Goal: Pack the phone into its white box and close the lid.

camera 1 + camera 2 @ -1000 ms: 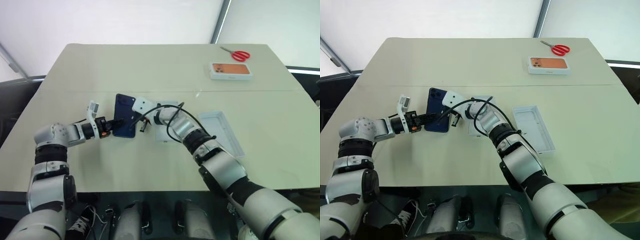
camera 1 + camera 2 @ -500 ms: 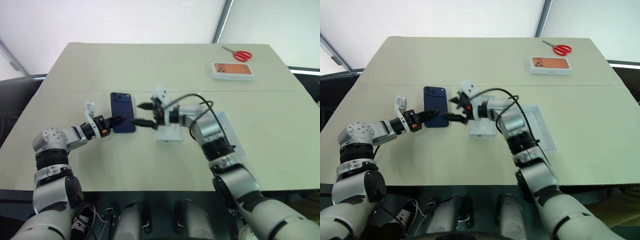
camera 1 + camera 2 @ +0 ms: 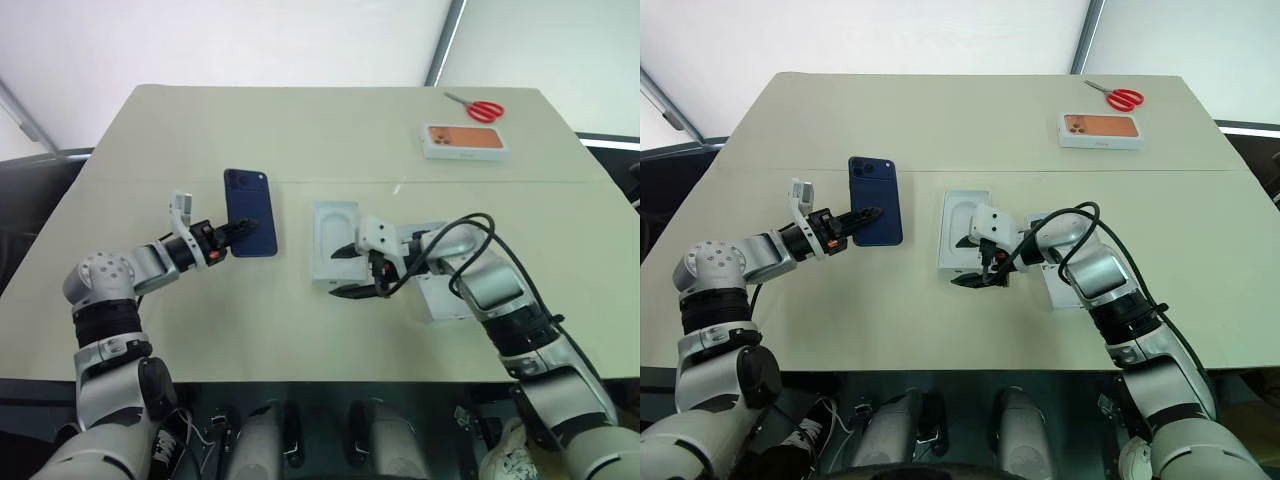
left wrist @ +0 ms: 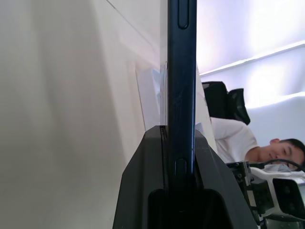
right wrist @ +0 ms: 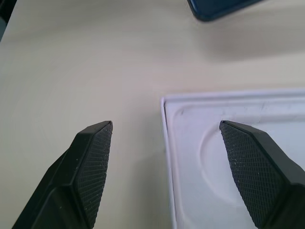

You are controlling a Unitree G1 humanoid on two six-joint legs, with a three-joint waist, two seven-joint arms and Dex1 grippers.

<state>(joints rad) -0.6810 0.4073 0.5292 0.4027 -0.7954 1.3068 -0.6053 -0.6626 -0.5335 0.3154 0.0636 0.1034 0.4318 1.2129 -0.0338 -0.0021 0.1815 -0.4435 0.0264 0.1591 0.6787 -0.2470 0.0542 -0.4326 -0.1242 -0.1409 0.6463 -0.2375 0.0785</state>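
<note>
Phone: the phone [image 3: 250, 227] is being held off the tabletop [image 3: 300, 130] with its dark blue back and camera bump facing up, well to the left of the white tray.
Left end effector: the left end effector [image 3: 232, 231] is clamping the phone's near edge between its two black fingers (the wrist view is showing the phone edge-on between them).
Right end effector: the right end effector [image 3: 973, 262] is hanging with its jaws wide apart and nothing between them, over the near edge of the thin white insert [image 3: 335, 241]; the phone is being held well off to its left.
Insert: it is showing a rounded outline, lying flat near the tabletop's middle.
White box: a white tray [image 3: 440, 296] is sitting just right of the insert, mostly hidden by the right arm, so it is probably the box lid.
Far corner: an orange-pictured box [image 3: 461, 141] and red scissors [image 3: 475, 107] are resting apart from the rest.
Room: a person [image 4: 252, 148] is sitting beyond the tabletop in the left wrist view.
</note>
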